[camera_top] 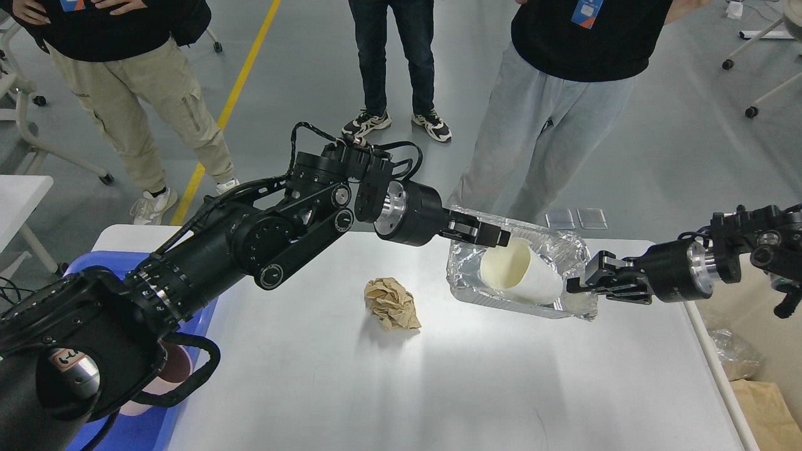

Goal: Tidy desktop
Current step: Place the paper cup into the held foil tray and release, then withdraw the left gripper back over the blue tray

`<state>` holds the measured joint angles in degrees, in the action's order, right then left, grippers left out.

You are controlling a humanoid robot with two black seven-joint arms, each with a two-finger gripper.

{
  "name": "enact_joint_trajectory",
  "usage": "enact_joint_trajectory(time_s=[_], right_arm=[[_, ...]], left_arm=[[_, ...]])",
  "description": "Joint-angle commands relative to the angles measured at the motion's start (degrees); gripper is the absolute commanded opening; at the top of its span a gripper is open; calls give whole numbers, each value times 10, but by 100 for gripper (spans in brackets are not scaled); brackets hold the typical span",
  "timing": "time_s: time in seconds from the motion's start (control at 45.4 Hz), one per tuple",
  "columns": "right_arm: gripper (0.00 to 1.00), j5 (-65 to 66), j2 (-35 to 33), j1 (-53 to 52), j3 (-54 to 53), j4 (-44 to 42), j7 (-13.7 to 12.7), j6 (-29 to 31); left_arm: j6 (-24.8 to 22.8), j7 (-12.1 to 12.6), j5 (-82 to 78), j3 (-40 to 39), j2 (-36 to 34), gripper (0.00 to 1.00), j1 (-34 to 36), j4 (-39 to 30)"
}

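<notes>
The white desktop [438,382] bears a crumpled brown paper ball [393,304] near its middle and a crinkled foil tray [567,250] at the back right. A white paper cup [523,275] lies tilted in the foil tray, mouth toward the left. My left gripper [496,237] reaches over the tray's left side, its fingers closed on the cup's upper rim. My right gripper [581,280] comes in from the right, and its fingers pinch the foil tray's right edge.
A blue plastic tray [141,426] sits at the desktop's left edge, mostly under my left arm, with a round brownish thing [178,366] in it. Three people stand beyond the far edge. A brown paper bag [767,404] and clear plastic lie off the right side.
</notes>
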<state>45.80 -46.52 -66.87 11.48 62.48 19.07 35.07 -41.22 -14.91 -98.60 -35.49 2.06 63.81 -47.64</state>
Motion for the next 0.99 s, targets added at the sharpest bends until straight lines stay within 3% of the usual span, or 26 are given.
enact_joint_trajectory(time_s=[0.0, 0.198, 0.463, 0.595, 0.727, 0.97], right_arm=[[0, 0, -1, 1, -1, 0, 0, 0], [0, 0, -2, 0, -1, 0, 0, 0], [0, 0, -5, 1, -1, 0, 0, 0], [0, -1, -6, 1, -1, -1, 0, -1], [0, -10, -17, 1, -1, -1, -1, -1], [0, -23, -35, 1, -1, -3, -1, -1]], left_arm=[[24, 1, 14, -2, -3, 76, 4, 12], [39, 1, 46, -5, -1, 95, 10, 17], [52, 1, 149, -8, -5, 96, 32, 25], [126, 11, 214, 3, -1, 96, 49, 54], [249, 13, 274, -9, 2, 95, 39, 57], [409, 0, 468, -12, 4, 93, 33, 69]])
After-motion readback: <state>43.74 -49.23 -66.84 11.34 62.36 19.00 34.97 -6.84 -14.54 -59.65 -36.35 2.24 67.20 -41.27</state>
